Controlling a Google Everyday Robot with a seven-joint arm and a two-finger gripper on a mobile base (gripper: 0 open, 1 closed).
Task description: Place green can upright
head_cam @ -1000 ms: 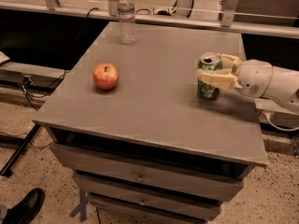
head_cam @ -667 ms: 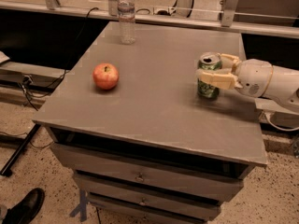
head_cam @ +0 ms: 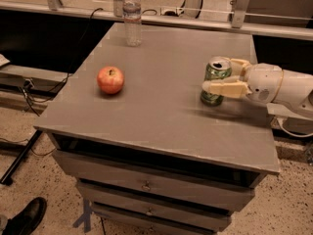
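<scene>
green can (head_cam: 216,81) stands upright on the grey table top (head_cam: 161,116), on the right side about halfway back, silver rim and opened top facing up, base flat on the surface as far as i can see. gripper (head_cam: 218,75) is at the can, coming in from the right edge of the table, opening around it at mid height: near finger (head_cam: 226,88) lies across the front of the label, far finger (head_cam: 239,63) shows just behind the can's top rim. both are spread wide, so the tool is letting go of the can between its two tan fingers. white arm (head_cam: 279,84) runs off to the right, low over the table's right edge.

red apple (head_cam: 110,79) sits on the left part of the top, well apart from the can, stem dimple up. clear water bottle (head_cam: 132,16) stands upright near the back left of the top, cap on, well apart from both.

table is a cabinet with stacked drawers (head_cam: 146,185) below the top, small knobs on the fronts. metal rail (head_cam: 195,21) runs along behind the table. speckled floor (head_cam: 44,180) on the left, dark cables (head_cam: 29,89) trailing there, black shoe (head_cam: 24,219) at the bottom left corner.
</scene>
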